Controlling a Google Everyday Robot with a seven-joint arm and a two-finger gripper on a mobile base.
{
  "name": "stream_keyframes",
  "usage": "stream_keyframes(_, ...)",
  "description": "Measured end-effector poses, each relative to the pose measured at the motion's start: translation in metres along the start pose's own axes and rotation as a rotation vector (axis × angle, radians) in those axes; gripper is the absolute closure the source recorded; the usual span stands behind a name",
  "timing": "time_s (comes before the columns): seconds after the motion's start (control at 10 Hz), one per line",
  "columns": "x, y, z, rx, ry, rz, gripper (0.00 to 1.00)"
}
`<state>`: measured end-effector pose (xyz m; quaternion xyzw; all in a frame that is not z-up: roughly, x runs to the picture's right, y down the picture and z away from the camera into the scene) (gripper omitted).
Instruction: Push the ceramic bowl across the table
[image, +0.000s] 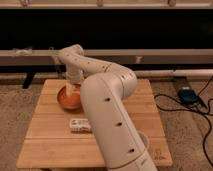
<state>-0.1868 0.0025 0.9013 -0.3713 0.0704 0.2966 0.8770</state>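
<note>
Now | end effector inside ceramic bowl, grip unclear | table on carpet

Ceramic bowl sits left-centre on the table; gripper reaches into it; small packet lies in front.

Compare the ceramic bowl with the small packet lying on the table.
The ceramic bowl is round and orange-red; the small packet is flat, rectangular and pale. The bowl is the larger of the two. The gripper reaches down into the bowl, while the packet lies untouched, nearer the camera. Both rest on the wooden table.
</note>
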Motion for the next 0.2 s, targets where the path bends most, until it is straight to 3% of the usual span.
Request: stream_keyframes(0.2,-0.0006,0.0009,-0.0006,-0.002,-0.005,-0.004,0.2)
